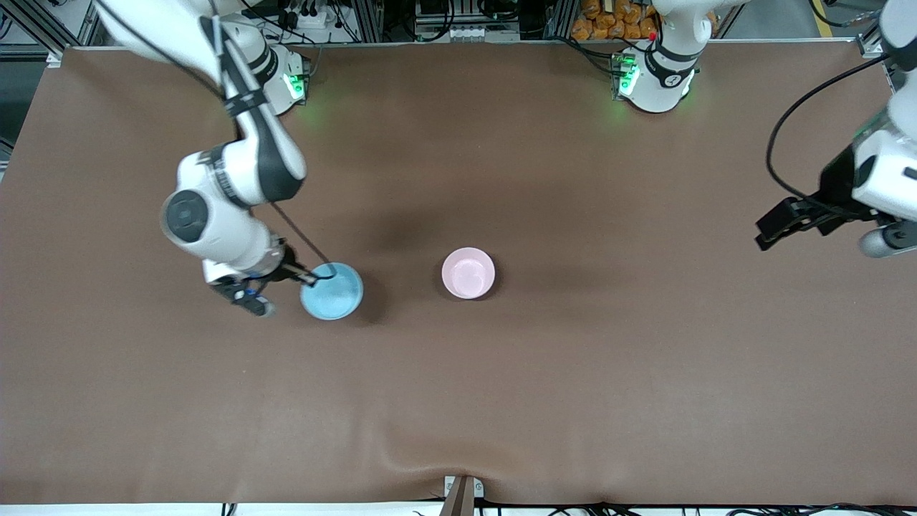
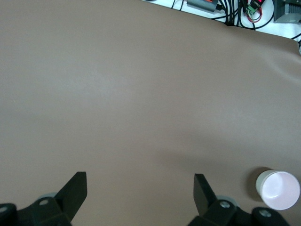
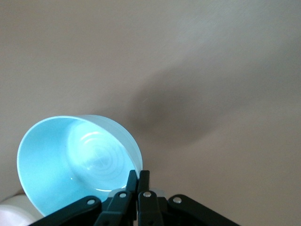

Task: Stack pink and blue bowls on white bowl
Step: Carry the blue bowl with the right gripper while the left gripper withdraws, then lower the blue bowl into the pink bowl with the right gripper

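Blue bowl (image 1: 332, 291) tilted, mouth camera-ward

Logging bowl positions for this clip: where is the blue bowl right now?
The blue bowl is held by its rim in the right gripper, toward the right arm's end of the table, beside the pink bowl.

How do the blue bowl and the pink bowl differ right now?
Colour: the glossy light blue round bowl versus the glossy pale pink round bowl. Hold: the right pincer is shut on the blue bowl's rim; the pink bowl stands free. Place: blue is toward the right arm's end, pink mid-table. Both look the same size and shape. The open left pincer waits toward its arm's end.
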You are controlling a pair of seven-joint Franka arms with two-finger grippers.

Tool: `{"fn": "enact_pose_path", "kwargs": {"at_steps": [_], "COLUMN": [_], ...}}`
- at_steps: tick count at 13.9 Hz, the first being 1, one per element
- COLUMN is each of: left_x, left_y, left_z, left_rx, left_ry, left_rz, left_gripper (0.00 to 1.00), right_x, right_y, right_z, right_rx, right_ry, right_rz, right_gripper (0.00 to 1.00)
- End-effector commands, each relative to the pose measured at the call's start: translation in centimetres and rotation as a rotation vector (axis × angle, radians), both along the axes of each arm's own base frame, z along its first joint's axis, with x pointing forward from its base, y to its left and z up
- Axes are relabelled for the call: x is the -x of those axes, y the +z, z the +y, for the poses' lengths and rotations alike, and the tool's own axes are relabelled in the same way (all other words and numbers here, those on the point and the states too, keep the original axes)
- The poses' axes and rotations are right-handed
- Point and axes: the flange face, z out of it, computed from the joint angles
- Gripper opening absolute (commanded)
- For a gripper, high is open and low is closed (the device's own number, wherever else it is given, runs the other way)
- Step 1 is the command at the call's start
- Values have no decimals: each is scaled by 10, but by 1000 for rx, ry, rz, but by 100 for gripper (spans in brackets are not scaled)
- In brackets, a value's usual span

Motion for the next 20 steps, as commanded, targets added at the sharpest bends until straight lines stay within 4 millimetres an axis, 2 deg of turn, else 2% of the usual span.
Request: {"fn": "enact_pose_path", "kwargs": {"at_steps": [1,2,7,10,11,12,17,20], "left_x": [20,27,40,42,44,45,46,44], "left_y": [17,19,19,20,20,20,18,18], "left_z": [17,22,24,28,28,28,28,29], "left_rx": [-14,-15,-15,-17,-17,-18,-18,-20], "left_ry": [-49,-61,-75,-70,-70,-70,-70,-68], "left_rz": [32,59,107,110,118,121,136,131], "left_gripper": [100,100,100,100,100,100,100,100], "right_x": [12,15,12,27,39,45,69,74], "right_y": [26,32,22,2,-6,-11,-46,-55], "right_z": [54,74,162,195,212,219,221,225], "right_rx": [-24,-45,-166,-171,-177,-175,-150,-155], "right_ry": [-53,-77,-196,-208,-193,-209,-217,-217], "right_rz": [-16,-19,31,33,32,36,29,7], "right_gripper": [0,0,0,0,0,0,0,0]}}
